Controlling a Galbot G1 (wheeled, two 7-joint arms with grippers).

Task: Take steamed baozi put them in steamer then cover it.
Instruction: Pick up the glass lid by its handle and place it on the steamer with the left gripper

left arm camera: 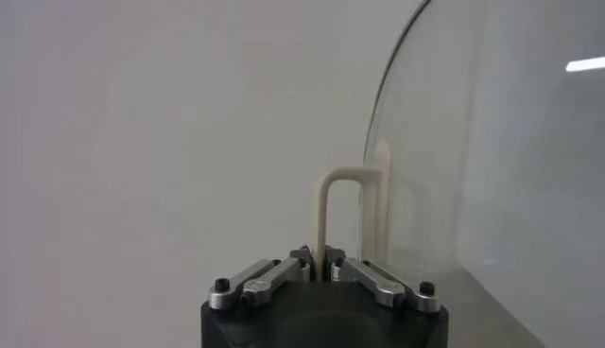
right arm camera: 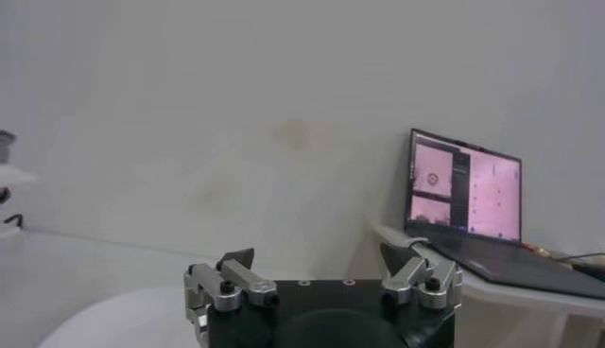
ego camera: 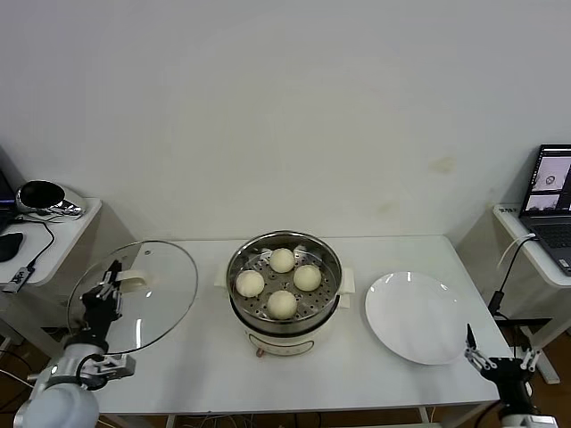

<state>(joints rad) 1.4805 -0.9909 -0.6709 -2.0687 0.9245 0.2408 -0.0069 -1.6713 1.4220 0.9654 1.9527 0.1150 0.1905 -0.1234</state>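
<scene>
Lid lifted, steamer waiting to be covered

The left gripper, clamped on the glass cover by its cream handle, holds it tilted; the steamer with four baozi sits to that gripper's right on the tabletop. The right gripper idles wide beyond the one white plate.
</scene>
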